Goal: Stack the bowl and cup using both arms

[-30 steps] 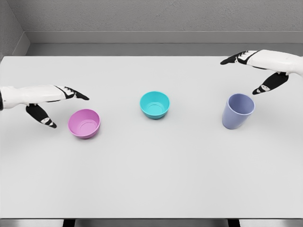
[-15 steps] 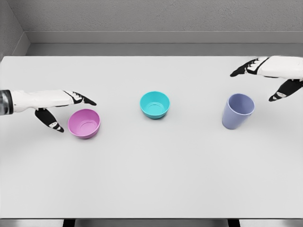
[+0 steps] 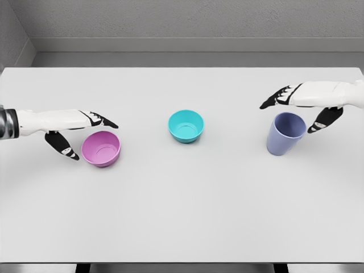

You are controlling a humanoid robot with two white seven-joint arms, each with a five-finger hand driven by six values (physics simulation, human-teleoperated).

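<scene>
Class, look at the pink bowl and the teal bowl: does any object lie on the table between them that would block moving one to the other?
No. Between the pink bowl and the teal bowl only bare table shows. The purple cup stands off to the teal bowl's far side.

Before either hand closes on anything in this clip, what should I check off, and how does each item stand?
1. Left hand open around the pink bowl: ok, thumb and fingers either side.
2. Right hand open over the purple cup: ok.
3. Cup upright: ok.
4. Teal bowl unobstructed at centre: ok.
5. Contact with bowl or cup: cannot tell.
</scene>
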